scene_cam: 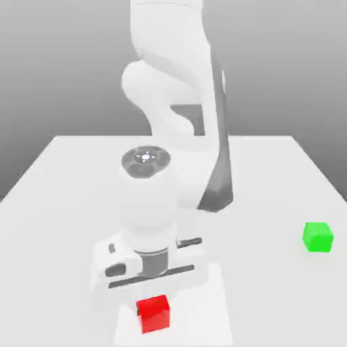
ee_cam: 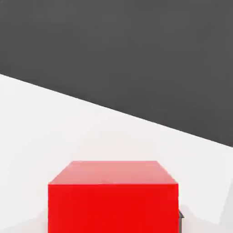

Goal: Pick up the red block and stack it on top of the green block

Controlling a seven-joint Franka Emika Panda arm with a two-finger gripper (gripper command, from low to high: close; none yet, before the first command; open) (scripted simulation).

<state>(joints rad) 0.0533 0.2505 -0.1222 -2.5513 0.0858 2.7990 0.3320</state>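
Step in hand, my read: grasp phase. Hand low over red block, which sits on table directly under the hand. Fingers' state: cannot tell (tips hidden behind hand body and block). Green block well apart, toward exterior view's right, untouched. Next move calls for: confirm closure on red block, lift straight up, carry across to green block, align faces, lower. Hand view: red block close up, lower part cut off.

From my station I see a plain white table filling the lower frame, a flat grey backdrop behind it across the top, under soft, even light.
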